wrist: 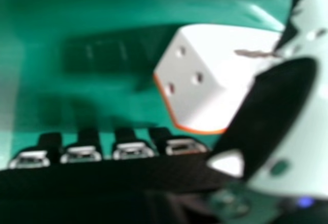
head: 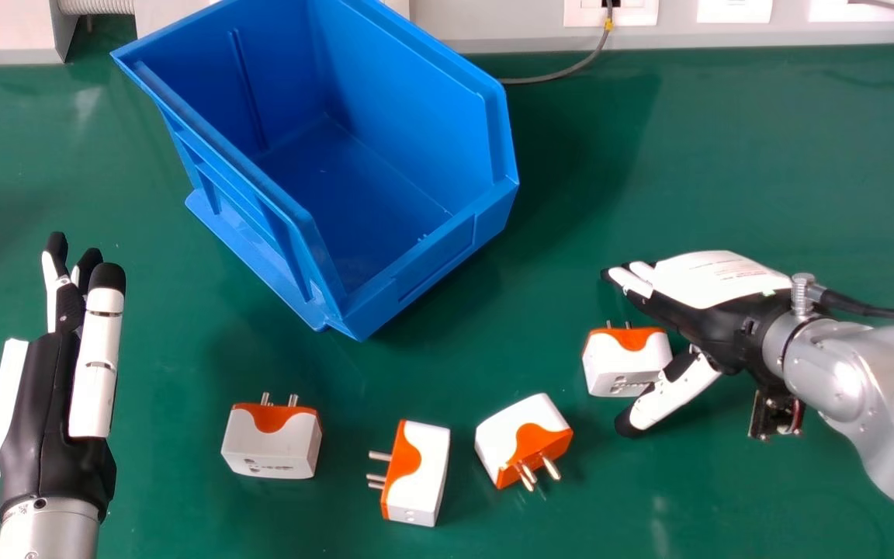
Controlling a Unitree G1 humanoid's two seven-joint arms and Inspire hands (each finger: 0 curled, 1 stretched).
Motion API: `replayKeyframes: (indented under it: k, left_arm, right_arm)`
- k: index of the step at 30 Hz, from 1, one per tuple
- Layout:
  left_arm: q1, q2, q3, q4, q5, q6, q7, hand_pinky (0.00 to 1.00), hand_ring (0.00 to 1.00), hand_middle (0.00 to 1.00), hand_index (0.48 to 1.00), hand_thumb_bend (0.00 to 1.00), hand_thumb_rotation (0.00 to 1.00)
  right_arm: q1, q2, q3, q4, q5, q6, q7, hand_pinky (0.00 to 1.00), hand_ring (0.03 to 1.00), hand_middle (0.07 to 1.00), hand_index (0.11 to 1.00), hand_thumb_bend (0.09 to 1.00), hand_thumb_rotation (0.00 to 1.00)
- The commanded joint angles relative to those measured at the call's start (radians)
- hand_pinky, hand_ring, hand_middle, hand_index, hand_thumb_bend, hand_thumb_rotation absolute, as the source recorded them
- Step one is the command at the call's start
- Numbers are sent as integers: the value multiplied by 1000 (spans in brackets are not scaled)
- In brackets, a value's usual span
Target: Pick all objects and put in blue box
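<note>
In the head view my right hand (head: 715,291) is open at the right, its thumb and fingers on either side of a white and orange adapter (head: 627,361). In the right hand view that adapter (wrist: 215,75) lies between the fingers of my right hand (wrist: 102,183) and its thumb, not gripped. Three more adapters rest on the table: one with pins pointing away (head: 272,441), one on its side (head: 420,473) and one tilted (head: 523,441). The blue box (head: 416,272) stands behind them. My left hand (head: 47,404) is held open at the left, holding nothing.
The green table (head: 726,155) runs back to a pale wall panel (head: 493,23) with sockets. A grey cable (head: 563,74) lies behind the box's right side. Another dark cable (head: 881,310) runs along my right wrist.
</note>
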Motion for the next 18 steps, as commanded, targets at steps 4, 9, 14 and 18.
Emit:
replayKeyframes:
  k: [4,9,14,18]
  left_arm:
    - [-4,11,12,-25,-10,1,-3,1000,1000,1000,1000,416,982]
    - [-3,13,11,-27,-7,1,-3,1000,1000,1000,1000,416,981]
    - [-3,19,12,-27,-5,4,-6,1000,1000,1000,1000,421,982]
    - [-8,20,11,-31,-4,12,-4,1000,1000,1000,1000,424,983]
  right_arm:
    - [-17,-7,20,14,-19,-18,4,999,1000,1000,1000,655,481]
    - [-19,-6,28,21,-32,-21,0,995,1000,1000,1000,640,463]
    - [-18,-17,54,8,-79,-23,-8,990,1000,1000,1000,621,455]
    - [-23,-14,66,16,-90,-20,-20,979,1000,1000,1000,599,462]
